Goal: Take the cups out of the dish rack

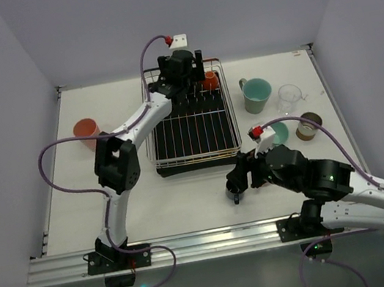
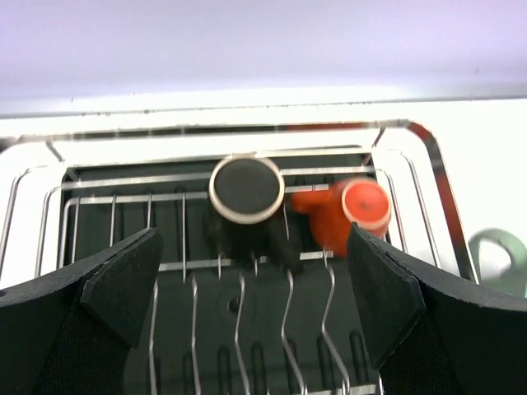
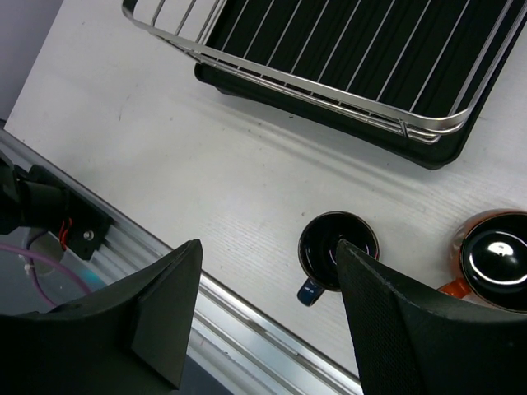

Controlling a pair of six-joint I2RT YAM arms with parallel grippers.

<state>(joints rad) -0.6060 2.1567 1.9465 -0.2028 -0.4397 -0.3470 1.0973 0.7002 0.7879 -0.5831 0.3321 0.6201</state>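
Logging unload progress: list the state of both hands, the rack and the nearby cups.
dish rack: two cups inside
left hand: open, over the rack's far end
right hand: partly open, above the blue cup
black cup: in rack, base showing
orange cup: in rack, base showing
blue cup: upright on table, free

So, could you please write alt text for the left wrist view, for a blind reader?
A black cup and an orange cup sit side by side at the far end of the dish rack, beyond the fingers of the open left gripper.
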